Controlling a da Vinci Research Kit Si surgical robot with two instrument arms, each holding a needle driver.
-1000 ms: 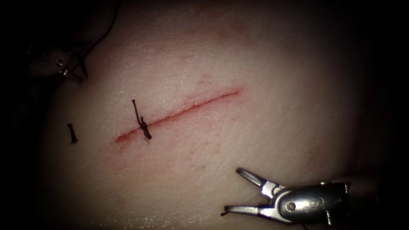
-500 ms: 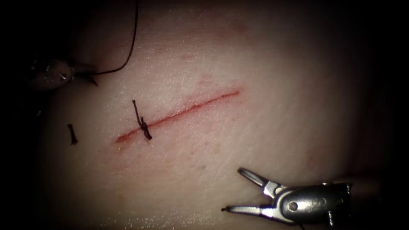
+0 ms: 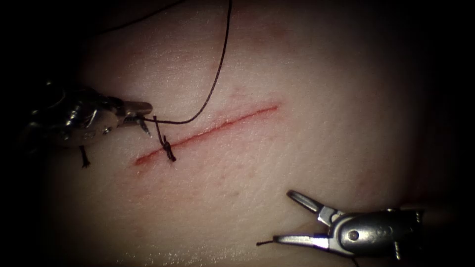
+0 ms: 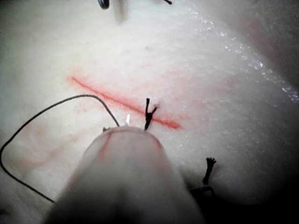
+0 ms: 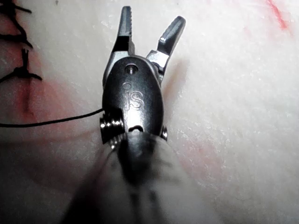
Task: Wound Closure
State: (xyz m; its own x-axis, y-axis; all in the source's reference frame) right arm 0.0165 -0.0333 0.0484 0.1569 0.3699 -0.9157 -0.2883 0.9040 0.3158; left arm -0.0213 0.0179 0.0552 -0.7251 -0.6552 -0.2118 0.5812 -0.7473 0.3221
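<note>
The cut [image 3: 227,121] runs slanted across the tissue [image 3: 307,138], with one tied knot [image 3: 167,147] near its left end. My left tool [image 3: 146,110] lies just left of that knot, shut on the needle [image 3: 144,127]; a short pointed piece sticks out below the jaws, above the tissue and not in it. The thread [image 3: 213,84] curves from the jaws above the cut and up out of the picture. The left wrist view shows the needle tip [image 4: 127,119], the knot [image 4: 148,116] and the looping thread [image 4: 46,107]. My right tool [image 3: 283,217] [image 5: 152,18] stands open to the right of the cut, holding nothing.
A cut end of thread [image 3: 84,158] [image 4: 209,168] lies on the tissue left of the cut, below the left tool. A short thread piece [image 3: 262,243] sits at the right tool's lower jaw tip. Dark stitches [image 5: 18,70] and a thread strand [image 5: 51,121] lie beside the right tool.
The left tool has moved right and down to the knot, bringing the needle and a long loop of thread near the upper side of the cut. The right tool shifted slightly right, still open.
</note>
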